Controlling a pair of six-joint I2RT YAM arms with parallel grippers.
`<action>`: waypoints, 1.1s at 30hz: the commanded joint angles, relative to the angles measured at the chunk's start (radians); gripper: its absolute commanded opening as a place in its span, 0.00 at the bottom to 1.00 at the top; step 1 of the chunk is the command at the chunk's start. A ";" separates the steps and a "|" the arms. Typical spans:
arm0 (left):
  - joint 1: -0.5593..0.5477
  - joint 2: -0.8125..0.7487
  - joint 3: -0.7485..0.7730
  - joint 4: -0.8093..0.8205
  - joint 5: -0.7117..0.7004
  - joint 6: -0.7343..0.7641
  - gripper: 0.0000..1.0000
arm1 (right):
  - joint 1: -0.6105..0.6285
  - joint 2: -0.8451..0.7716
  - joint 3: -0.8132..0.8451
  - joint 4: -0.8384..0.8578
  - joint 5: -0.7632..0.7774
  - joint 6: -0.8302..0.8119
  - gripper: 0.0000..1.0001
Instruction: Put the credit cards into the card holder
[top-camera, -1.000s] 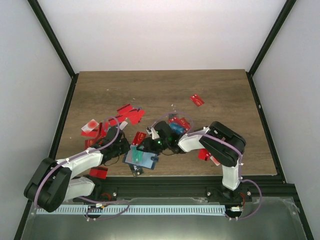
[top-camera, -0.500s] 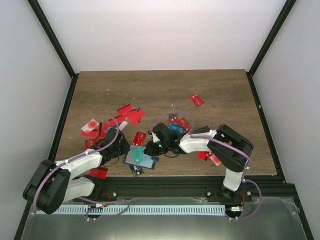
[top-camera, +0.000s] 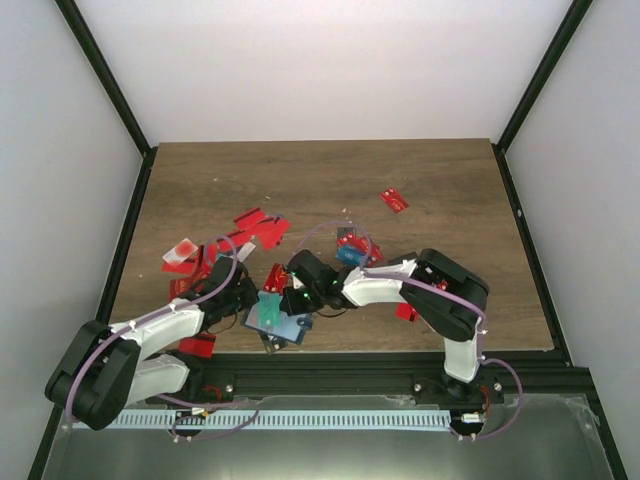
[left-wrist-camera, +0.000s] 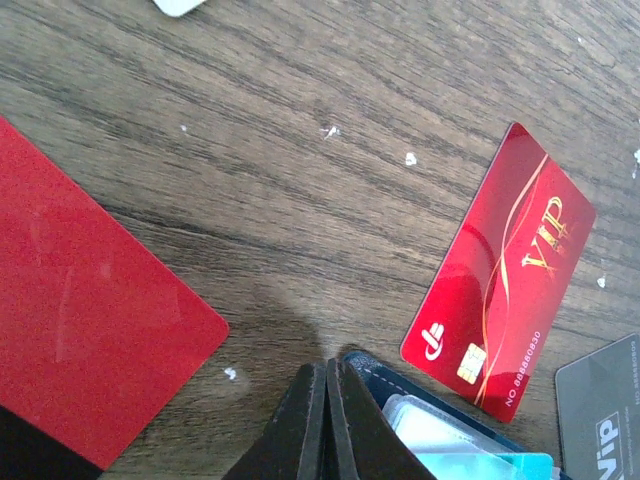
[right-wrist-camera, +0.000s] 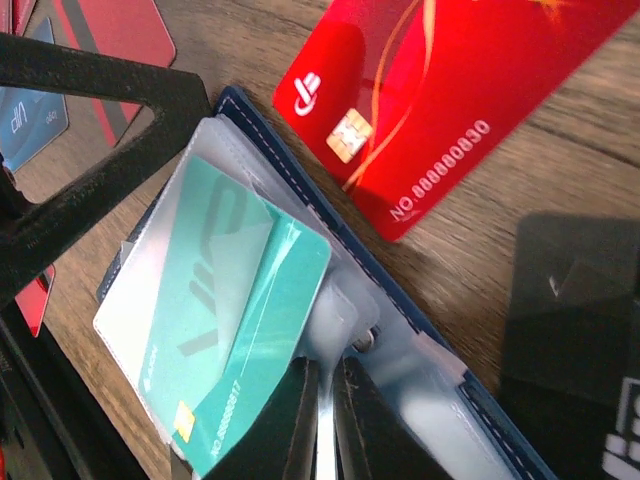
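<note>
Both pairs of jaws are closed: those of the right gripper (right-wrist-camera: 322, 420) are pressed nearly together on a clear plastic sleeve of the open dark navy-blue folding card holder (right-wrist-camera: 440, 395), while those of the left gripper (left-wrist-camera: 326, 420) are pressed flat against each other with nothing between them, their tips just beside the holder's stitched rim. Just left of the right jaws, a teal plastic credit card (right-wrist-camera: 250, 340) with a gold chip sits tucked in the holder's sleeves. Beyond the holder's far rim a glossy red VIP card (right-wrist-camera: 450, 110) lies flat on the brown wood-grain table (left-wrist-camera: 300, 150), and a dark grey card (right-wrist-camera: 575, 330) lies off to the right of those jaws.

Scattered credit cards (top-camera: 258, 222) and the card holder (top-camera: 280, 318) clutter the near table (top-camera: 330, 175); far half open.
</note>
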 joint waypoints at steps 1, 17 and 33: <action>-0.002 0.002 -0.036 -0.065 0.014 0.002 0.04 | 0.041 0.060 0.076 -0.055 0.042 -0.016 0.08; -0.003 -0.122 -0.054 -0.148 -0.026 -0.044 0.04 | 0.028 0.056 0.055 -0.112 0.073 -0.035 0.12; -0.006 -0.225 -0.095 -0.144 0.100 -0.026 0.19 | -0.163 0.033 0.080 -0.145 0.001 -0.268 0.09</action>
